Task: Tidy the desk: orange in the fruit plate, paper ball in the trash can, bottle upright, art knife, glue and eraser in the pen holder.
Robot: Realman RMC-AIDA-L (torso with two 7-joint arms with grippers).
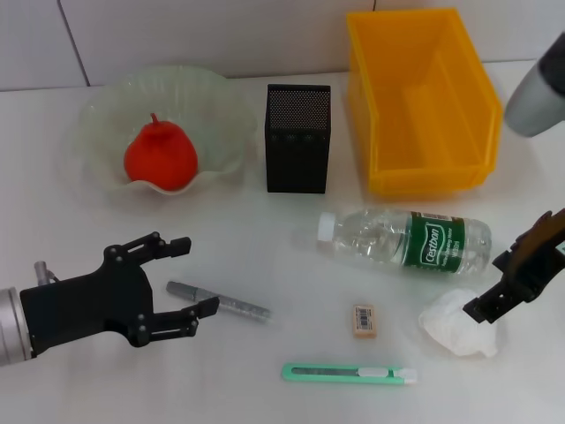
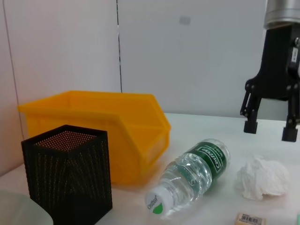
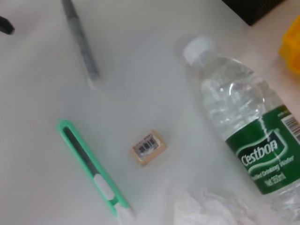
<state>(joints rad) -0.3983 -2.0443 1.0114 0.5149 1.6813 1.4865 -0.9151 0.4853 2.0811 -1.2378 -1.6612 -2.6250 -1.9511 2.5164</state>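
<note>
The orange [image 1: 159, 157] lies in the fruit plate [image 1: 97, 115] at the back left. The bottle [image 1: 406, 238] lies on its side on the desk [image 1: 265, 230], cap pointing left, in front of the pen holder [image 1: 297, 137] and the trash can [image 1: 419, 102]. The glue [image 1: 219, 302], eraser [image 1: 364, 320] and art knife [image 1: 349, 373] lie flat near the front. My left gripper [image 1: 196, 276] is open, its lower finger close to the glue's near end. My right gripper [image 2: 269, 130] hangs open just above the paper ball [image 2: 262, 178], not touching it.
In the right wrist view the eraser [image 3: 147, 147] sits between the art knife [image 3: 89, 168] and the bottle [image 3: 243, 126], with the glue [image 3: 79, 37] farther off. The trash can holds nothing. A wall rises right behind the plate and the bin.
</note>
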